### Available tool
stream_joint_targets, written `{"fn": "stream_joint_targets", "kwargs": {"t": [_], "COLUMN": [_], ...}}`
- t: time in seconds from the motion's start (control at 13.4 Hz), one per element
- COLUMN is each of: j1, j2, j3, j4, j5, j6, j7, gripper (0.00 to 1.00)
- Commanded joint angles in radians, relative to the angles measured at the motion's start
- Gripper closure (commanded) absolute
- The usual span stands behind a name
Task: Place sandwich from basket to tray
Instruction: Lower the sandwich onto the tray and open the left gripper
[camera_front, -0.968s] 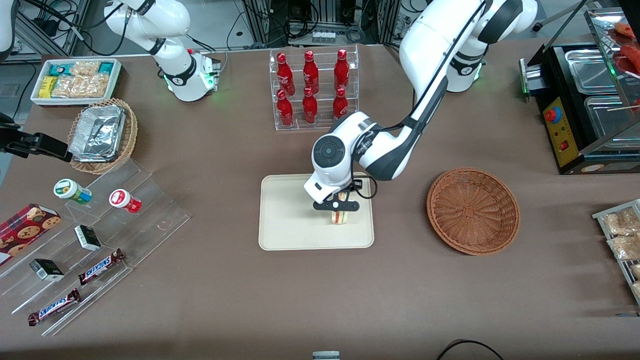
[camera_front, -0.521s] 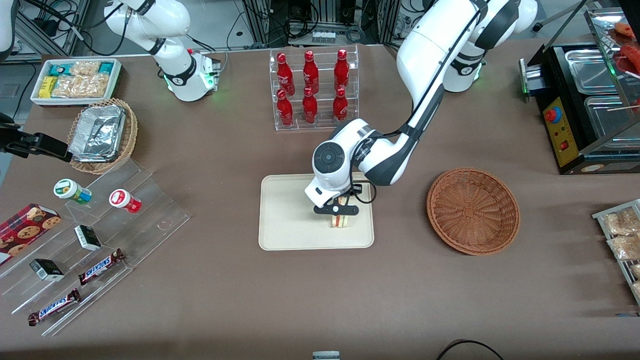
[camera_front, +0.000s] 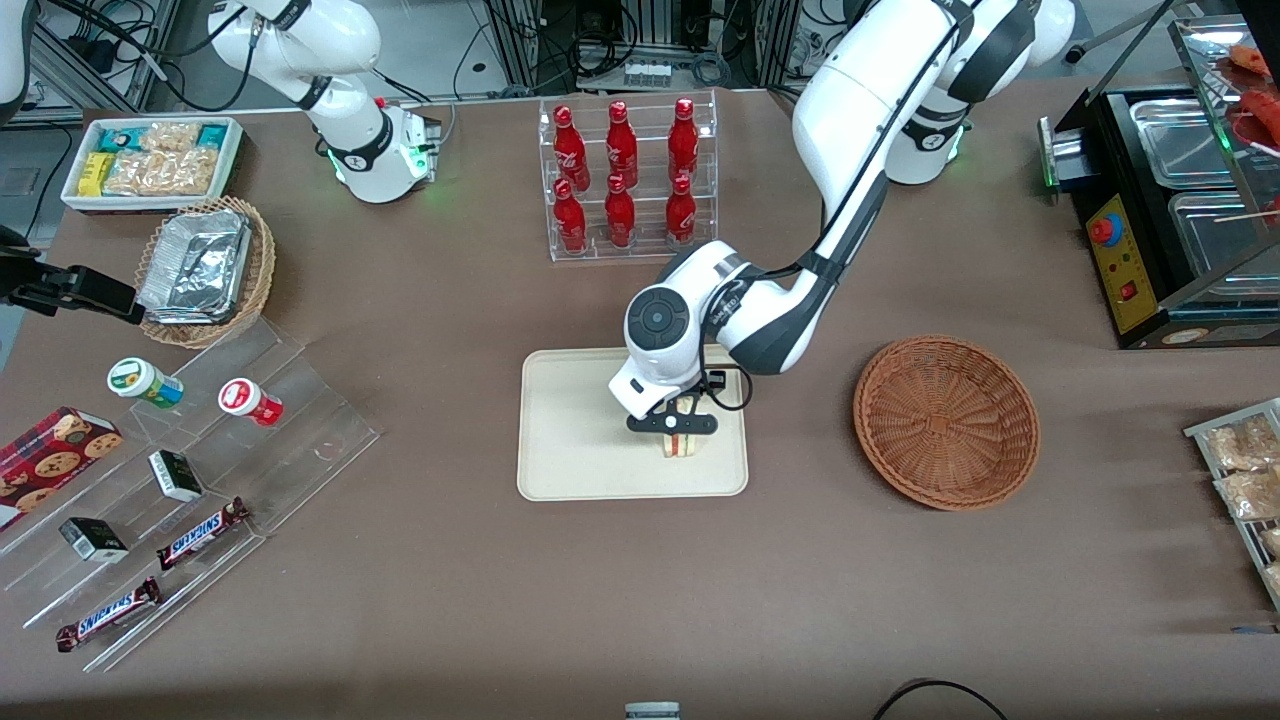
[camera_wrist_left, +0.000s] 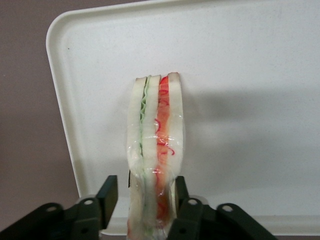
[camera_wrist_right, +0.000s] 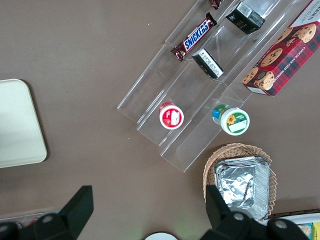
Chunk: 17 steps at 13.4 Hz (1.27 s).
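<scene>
Brown tabletop carries the tray (camera_front: 570, 440); over it the gripper (camera_front: 673, 423) is releasing the sandwich (camera_wrist_left: 154, 145) upright between its fingers, the basket (camera_front: 946, 421) well apart

Premises: a robotics laboratory dressed as a mock convenience-store counter.

Evidence of retail staging:
- The brown table (camera_front: 640, 600) carries a clear rack of red bottles (camera_front: 622, 180).
- A stepped acrylic display (camera_front: 250, 400) holds Snickers bars (camera_front: 200, 533) and small cartons, with a cookie box (camera_front: 55, 460) beside it.
- A white bin of snack packets (camera_front: 150, 160) and a tan basket of foil trays (camera_front: 205, 270) stand toward the parked arm's end.
- A black hot-food cabinet (camera_front: 1170, 220) stands toward the working arm's end.

Evidence of laboratory use:
- White robot arms are mounted on the table.
- Cabling and metal framing (camera_front: 640, 40) stand at the table's farthest edge.
- The gripper (camera_front: 672, 422) hangs over a cream tray (camera_front: 570, 440).
</scene>
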Motion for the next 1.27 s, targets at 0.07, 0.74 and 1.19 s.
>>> {"fn": "stream_joint_targets", "kwargs": {"t": [0.07,0.74,1.19], "j1": [-0.01,0.156,0.338], "j2": [0.003,-0.138,-0.269], "j3": [0.016,0.012,0.012], "j4": [0.038,0.036,-0.039], "j5": [0.01,-0.024,-0.046], "j6": [-0.011,-0.139,-0.224], "j7": [-0.03,-0.021,0.17], "gripper": [0.0,0.0,0.0]}}
